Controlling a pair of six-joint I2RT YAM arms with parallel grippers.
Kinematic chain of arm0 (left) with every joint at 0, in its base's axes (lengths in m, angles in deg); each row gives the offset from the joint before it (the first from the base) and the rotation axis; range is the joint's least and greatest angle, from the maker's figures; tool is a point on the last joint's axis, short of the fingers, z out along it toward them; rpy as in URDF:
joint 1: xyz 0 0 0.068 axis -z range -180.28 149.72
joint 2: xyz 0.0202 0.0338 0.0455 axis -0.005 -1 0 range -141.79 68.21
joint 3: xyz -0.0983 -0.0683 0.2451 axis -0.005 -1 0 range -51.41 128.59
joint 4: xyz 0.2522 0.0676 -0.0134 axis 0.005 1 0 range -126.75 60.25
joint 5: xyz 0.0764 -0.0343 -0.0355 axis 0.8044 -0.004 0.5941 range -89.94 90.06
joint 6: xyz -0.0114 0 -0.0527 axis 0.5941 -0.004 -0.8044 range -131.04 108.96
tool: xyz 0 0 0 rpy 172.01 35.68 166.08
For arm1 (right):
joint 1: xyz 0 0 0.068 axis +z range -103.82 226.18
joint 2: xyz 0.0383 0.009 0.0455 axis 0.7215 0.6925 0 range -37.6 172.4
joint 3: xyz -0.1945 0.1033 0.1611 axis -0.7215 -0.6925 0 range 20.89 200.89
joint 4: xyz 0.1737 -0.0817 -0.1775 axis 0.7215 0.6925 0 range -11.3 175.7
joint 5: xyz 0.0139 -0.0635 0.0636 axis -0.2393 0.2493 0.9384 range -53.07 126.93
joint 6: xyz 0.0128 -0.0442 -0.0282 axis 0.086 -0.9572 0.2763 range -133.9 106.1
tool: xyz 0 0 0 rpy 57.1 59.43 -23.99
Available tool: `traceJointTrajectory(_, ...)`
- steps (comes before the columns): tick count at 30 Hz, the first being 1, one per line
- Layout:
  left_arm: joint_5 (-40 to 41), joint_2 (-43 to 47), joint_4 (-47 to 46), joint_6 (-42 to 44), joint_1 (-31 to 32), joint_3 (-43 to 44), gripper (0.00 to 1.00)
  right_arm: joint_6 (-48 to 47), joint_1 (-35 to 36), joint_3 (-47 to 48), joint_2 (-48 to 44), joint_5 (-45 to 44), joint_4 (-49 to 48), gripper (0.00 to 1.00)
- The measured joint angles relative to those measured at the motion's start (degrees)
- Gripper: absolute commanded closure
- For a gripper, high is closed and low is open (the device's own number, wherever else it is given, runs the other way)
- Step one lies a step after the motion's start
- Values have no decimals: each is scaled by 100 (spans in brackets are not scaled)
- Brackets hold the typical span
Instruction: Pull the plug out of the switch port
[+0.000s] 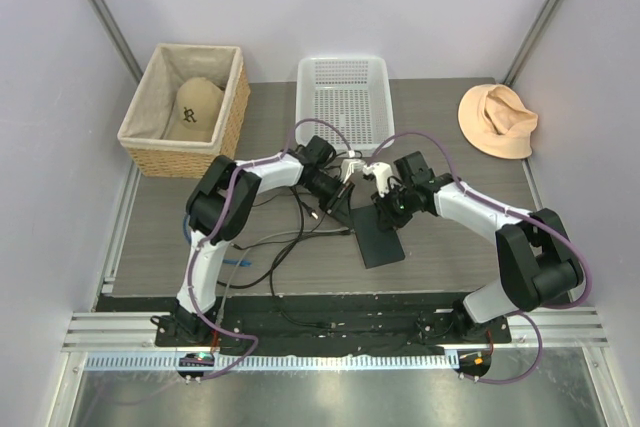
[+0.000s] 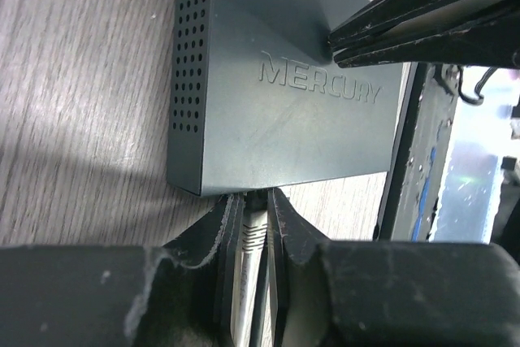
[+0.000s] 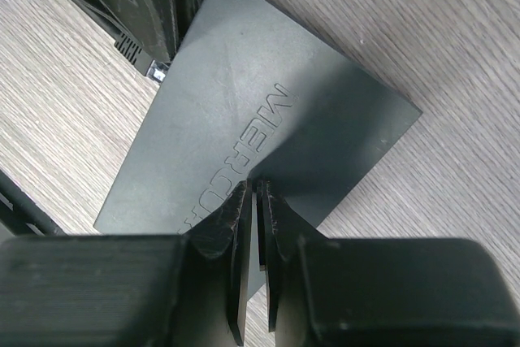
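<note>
The flat black switch (image 1: 378,237), marked MERCURY (image 2: 276,111), lies on the wooden table. A grey-booted plug (image 2: 253,229) sits in the switch port on the narrow edge nearest my left wrist camera; the port itself is hidden behind the plug and fingers. My left gripper (image 2: 252,197) is shut on the plug's boot, both pads against it, with the tips at the switch's edge. My right gripper (image 3: 253,187) is shut, its tips pressed down on the top face of the switch (image 3: 244,119). In the top view both grippers, left (image 1: 345,190) and right (image 1: 385,209), meet at the switch's far end.
A wicker basket (image 1: 185,112) holding a tan cap stands at the back left. A white plastic basket (image 1: 343,97) stands at the back centre, and a peach hat (image 1: 497,119) lies at the back right. Dark cables (image 1: 285,237) loop over the table left of the switch.
</note>
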Motion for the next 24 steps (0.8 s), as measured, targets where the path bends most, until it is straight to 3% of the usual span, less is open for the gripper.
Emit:
traceJointTrajectory(13,50,131,402,822,-31,-140,100,-22,125,-35,0,-61,-131,84)
traceJointTrajectory(24,313,-258,1637,1257,7,798,100,-22,146,-35,13,-70,-162,84)
